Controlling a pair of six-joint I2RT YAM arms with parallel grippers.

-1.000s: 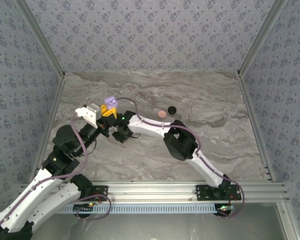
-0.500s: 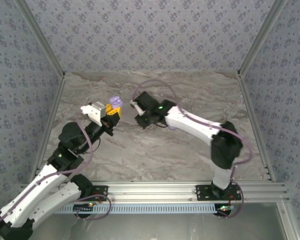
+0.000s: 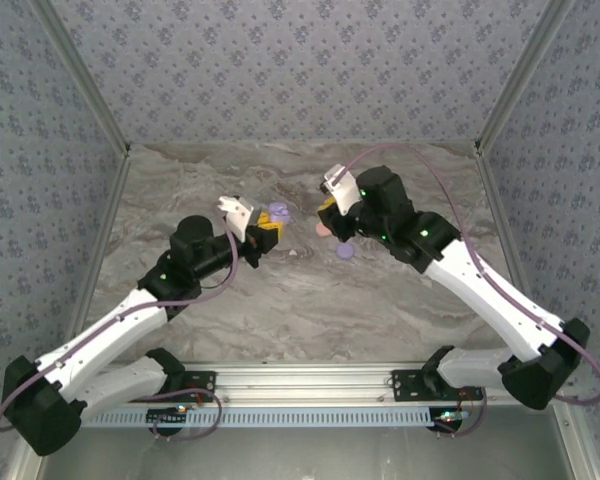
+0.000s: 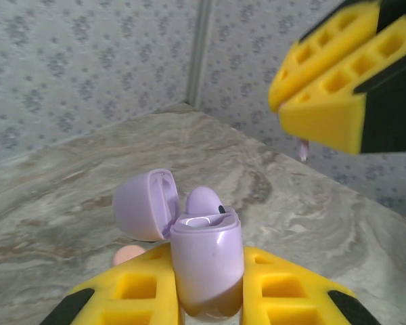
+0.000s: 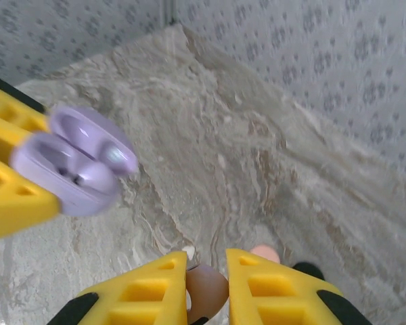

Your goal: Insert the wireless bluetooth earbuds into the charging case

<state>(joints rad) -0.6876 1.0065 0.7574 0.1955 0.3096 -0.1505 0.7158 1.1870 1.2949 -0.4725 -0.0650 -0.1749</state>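
My left gripper (image 3: 267,228) (image 4: 206,288) is shut on the lavender charging case (image 3: 277,213) (image 4: 204,261), held upright above the table. Its lid (image 4: 143,203) hangs open to the left, and one lavender earbud (image 4: 203,200) sits in the case. My right gripper (image 3: 327,207) (image 5: 206,271) is shut on a second small earbud (image 5: 206,288); its tip (image 4: 302,149) pokes out below the yellow fingers (image 4: 328,88) in the left wrist view. This gripper hovers just right of the case and higher. The right wrist view has the open case (image 5: 74,169) at its left edge.
Round discs lie on the marble table (image 3: 400,290) under the right gripper: a pink one (image 3: 323,229) (image 5: 265,253), a lavender one (image 3: 346,251) and a black one (image 5: 304,269). Patterned walls close in the back and both sides.
The left arm has carried the case to the right, toward the table's middle. The right arm has swung right and back, and its gripper now hangs close beside the case.
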